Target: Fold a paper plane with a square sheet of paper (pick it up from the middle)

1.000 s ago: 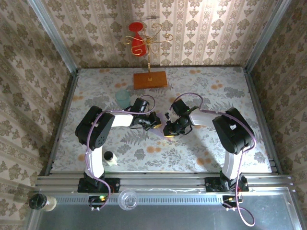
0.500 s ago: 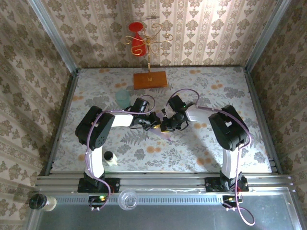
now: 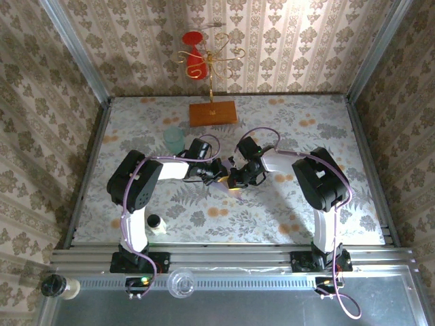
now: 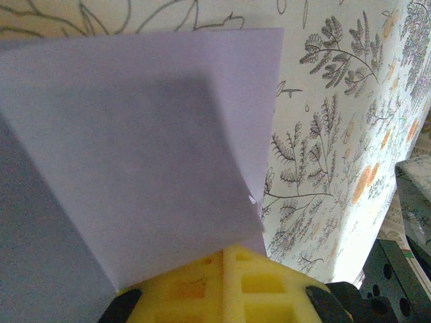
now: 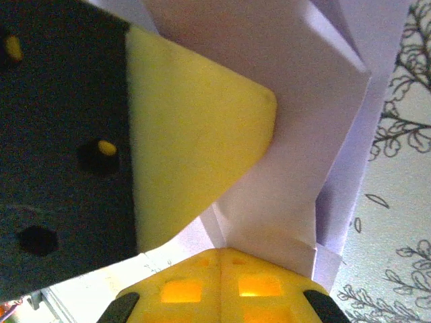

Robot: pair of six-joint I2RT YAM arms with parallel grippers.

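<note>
The square sheet of paper (image 4: 148,148) is pale lilac and folded into overlapping layers with creased flaps (image 5: 303,134). It lies on the middle of the floral table (image 3: 306,142), where a sliver of it (image 3: 227,185) shows between the two grippers. My left gripper (image 4: 225,254) is shut on the sheet's lower edge. My right gripper (image 5: 222,252) is shut on a folded flap, close beside the left one. The left gripper's yellow finger (image 5: 192,128) lies on the paper in the right wrist view. In the top view the left gripper (image 3: 216,178) and right gripper (image 3: 238,180) nearly touch.
A pale teal cup (image 3: 173,140) stands just behind the left arm. An orange-brown wooden board (image 3: 213,113) with a gold wire stand sits at the back centre. A small white bottle (image 3: 155,223) stands near the left arm's base. A metal rail (image 3: 231,257) runs along the near edge.
My right gripper has moved left towards the left gripper and closed on the folded paper. The left gripper has kept its grip and place.
</note>
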